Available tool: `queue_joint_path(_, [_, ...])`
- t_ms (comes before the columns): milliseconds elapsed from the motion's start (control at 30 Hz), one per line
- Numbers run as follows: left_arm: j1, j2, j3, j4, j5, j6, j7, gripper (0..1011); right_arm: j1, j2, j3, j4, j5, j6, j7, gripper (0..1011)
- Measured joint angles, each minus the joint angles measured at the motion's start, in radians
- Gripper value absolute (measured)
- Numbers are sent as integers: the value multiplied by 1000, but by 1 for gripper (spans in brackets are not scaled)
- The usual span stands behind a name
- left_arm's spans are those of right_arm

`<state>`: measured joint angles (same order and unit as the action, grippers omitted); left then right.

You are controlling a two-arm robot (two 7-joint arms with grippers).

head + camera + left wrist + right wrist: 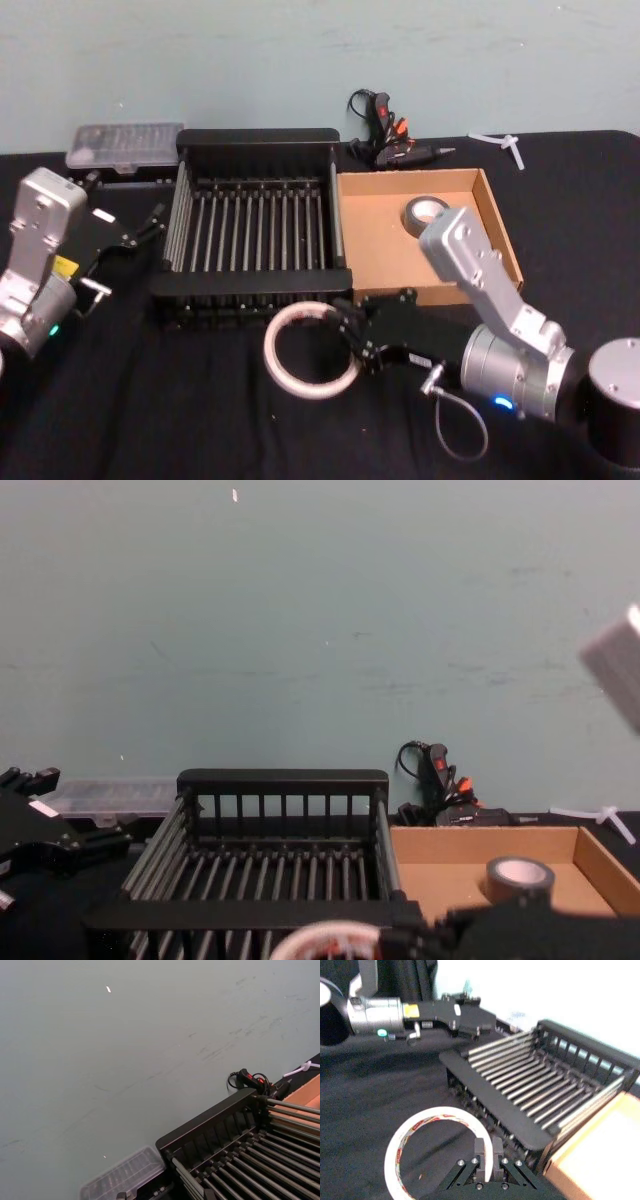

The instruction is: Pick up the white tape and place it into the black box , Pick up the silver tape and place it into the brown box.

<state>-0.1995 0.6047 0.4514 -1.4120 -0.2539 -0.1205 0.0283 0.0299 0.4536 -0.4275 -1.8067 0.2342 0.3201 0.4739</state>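
Note:
The white tape [272, 352] [440, 1112] is a wide ring with red print inside, just in front of the black box [255, 140] [490, 1095]. My right gripper [348, 335] [489, 1144] is shut on the ring's wall on the side nearest the brown box [375, 240]. I cannot tell whether the ring rests on the cloth or hangs just above it. The silver tape [428, 212] [519, 878] lies inside the brown box near its back wall. My left gripper [150, 225] [480, 1020] is parked left of the black box.
A clear plastic case [125, 143] sits behind the black box at the left. A glue gun [385, 125] with its cord and a white plastic piece [510, 145] lie at the back. My right forearm [480, 270] crosses the brown box's front right corner.

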Motion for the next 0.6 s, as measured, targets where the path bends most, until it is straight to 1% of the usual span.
queue_joint_path(133, [0,0,0,0,0,0,0,1001,19,9,5,-15,14,-25,2,94])
queue_joint_path(267, [0,0,0,0,0,0,0,1001,36,10,8,-19,21,-40,-1,94])
queue_joint_path(433, [0,0,0,0,0,0,0,1001,80,-2,9,-8,25,-53,-25,94])
queue_joint_path(567, [0,0,0,0,0,0,0,1001,119,-17,1,20,21,-58,-45,94])
queue_joint_path(600, [0,0,0,0,0,0,0,1001,136,-25,-4,32,16,-60,-54,94])
